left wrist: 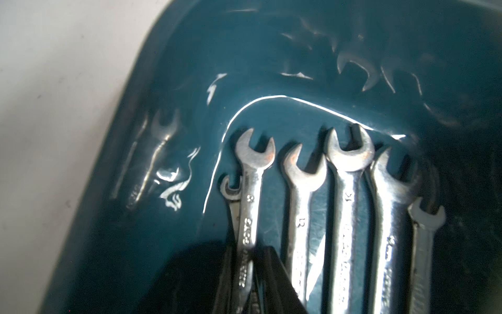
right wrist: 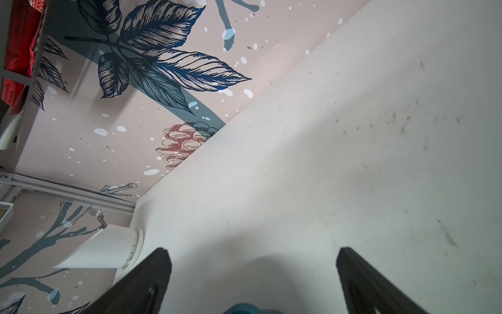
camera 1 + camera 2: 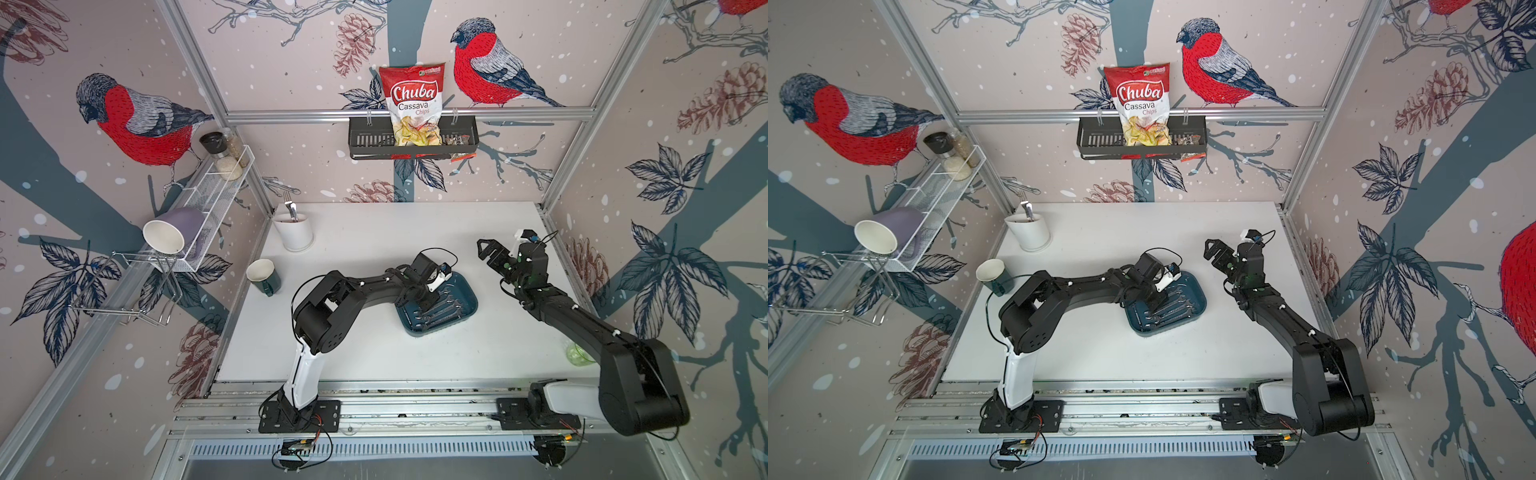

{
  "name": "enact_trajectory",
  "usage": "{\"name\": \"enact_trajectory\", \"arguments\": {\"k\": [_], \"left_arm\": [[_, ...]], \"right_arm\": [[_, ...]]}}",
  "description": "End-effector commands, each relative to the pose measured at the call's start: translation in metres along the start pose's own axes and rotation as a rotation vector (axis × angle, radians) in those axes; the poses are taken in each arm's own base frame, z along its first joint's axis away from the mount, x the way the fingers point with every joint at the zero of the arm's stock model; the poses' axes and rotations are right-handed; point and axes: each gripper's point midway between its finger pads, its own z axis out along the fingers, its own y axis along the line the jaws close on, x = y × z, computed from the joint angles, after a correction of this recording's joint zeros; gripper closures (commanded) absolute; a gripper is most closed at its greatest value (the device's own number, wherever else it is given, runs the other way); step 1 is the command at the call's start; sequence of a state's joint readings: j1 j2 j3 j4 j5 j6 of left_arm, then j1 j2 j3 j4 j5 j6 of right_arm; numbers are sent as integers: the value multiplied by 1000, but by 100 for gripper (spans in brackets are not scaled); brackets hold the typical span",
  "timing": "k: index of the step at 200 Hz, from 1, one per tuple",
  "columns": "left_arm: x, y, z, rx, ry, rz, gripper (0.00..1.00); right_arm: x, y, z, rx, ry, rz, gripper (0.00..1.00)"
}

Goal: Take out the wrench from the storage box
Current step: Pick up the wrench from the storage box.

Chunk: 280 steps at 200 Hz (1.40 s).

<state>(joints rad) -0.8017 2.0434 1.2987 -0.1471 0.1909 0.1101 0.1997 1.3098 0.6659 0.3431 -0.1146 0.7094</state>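
— What colour is the box [image 3: 463,293]?
— Glossy teal. The wrenches [image 1: 350,190] are silver, flecked with rust-orange.
— And around it?
— White bench [image 3: 374,249], red-and-white bag [image 3: 411,95], pinkish walls [image 3: 291,62] printed with red-breasted birds [image 3: 478,70].

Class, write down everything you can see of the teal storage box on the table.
The storage box is a shallow, glossy, dark teal tray, plastic by its look, with rounded corners and low walls. It lies flat and askew near the middle of the white table. Several steel wrenches lie side by side in it. The left gripper reaches in, its fingers either side of one small wrench.
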Motion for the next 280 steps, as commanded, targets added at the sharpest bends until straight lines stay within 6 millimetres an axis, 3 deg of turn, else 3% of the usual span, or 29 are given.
{"name": "enact_trajectory", "arguments": {"k": [1,74,170,206,280], "left_arm": [[15,-12,-5,34,57,-30,75],[1,6,-24,-90,30,-11,62],[10,-5,-3,-48,79,33,58],[19,-3,5,-58,103,31,63],[19,6,8,-84,103,22,87]], "right_arm": [[-7,7,-1,-27,-27,4,0],[-7,6,-1,-26,-29,4,0],[-8,6,-1,-26,-29,5,0],[-7,6,-1,-25,-28,5,0],[-6,6,0,-23,-23,5,0]]}}
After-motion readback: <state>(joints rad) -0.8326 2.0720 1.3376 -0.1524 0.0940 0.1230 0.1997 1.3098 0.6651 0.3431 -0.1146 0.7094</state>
